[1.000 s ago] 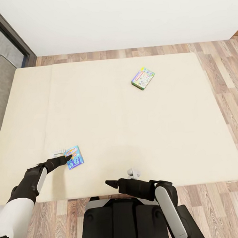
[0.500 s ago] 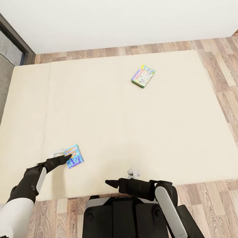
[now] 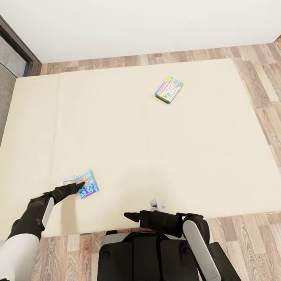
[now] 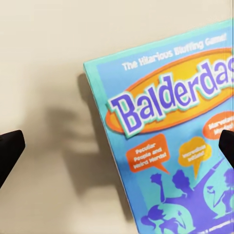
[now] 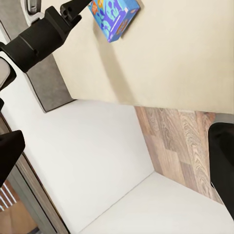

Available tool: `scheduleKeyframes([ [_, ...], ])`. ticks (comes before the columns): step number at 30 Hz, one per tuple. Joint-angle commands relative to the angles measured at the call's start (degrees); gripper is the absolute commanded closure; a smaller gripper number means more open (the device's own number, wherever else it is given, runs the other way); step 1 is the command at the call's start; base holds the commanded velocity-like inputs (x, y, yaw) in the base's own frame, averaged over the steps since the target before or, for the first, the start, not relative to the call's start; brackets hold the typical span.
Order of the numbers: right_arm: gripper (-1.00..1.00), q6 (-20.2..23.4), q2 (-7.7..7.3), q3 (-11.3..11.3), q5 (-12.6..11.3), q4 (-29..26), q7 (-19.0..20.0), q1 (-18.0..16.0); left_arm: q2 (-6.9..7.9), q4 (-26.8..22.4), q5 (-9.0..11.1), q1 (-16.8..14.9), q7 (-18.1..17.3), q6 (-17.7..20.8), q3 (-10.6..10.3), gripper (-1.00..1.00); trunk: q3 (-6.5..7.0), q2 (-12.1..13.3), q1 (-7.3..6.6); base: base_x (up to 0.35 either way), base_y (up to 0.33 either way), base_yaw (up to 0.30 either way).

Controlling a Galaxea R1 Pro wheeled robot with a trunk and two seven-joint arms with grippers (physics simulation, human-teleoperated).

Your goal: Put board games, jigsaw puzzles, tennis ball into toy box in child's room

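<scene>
Bright, even, soft light all over, with no glare. On the bed (image 3: 157,148) the shadows are faint; the left wrist view shows a blurred grey one beside the blue game box (image 4: 170,146). That close view is slightly soft, and the renders are otherwise clean.

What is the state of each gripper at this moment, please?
Left gripper: open, over the blue Balderdash board game, holding nothing.
Right gripper: open, empty, above the bed's near edge.
</scene>
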Motion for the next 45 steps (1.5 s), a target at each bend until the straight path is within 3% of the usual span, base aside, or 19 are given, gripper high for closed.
scheduleKeyframes([
  [1,-1.00,0.24,0.03,-0.06,0.59,-0.03,0.57,-0.01,0.02,-0.07,0.04,-0.02,-0.79,0.48,0.22,-1.00,-0.06,-0.09,0.03,0.000,0.000,0.000],
  [11,-1.00,0.17,0.10,0.01,0.59,-0.03,0.57,-0.01,0.13,-0.07,-0.11,-0.10,-6.01,0.93,2.68,-1.00,-0.06,-0.09,0.03,0.000,0.000,0.000],
  [21,-1.00,0.16,0.17,0.09,0.59,-0.03,0.57,-0.01,0.15,-0.07,-0.06,-0.11,-7.22,1.01,3.01,-1.00,-0.07,-0.09,0.03,0.000,0.000,0.000],
  [27,-1.00,0.15,0.26,0.16,0.59,-0.03,0.57,-0.01,0.16,-0.07,-0.06,-0.11,-9.69,0.98,3.08,-1.00,-0.38,-0.09,0.03,0.000,0.000,0.000],
  [45,-1.00,0.14,0.38,0.30,0.59,-0.03,0.56,-0.01,0.15,-0.07,-0.04,-0.11,-10.30,0.75,3.09,-1.00,-1.84,-0.09,0.03,0.000,0.000,0.000],
])
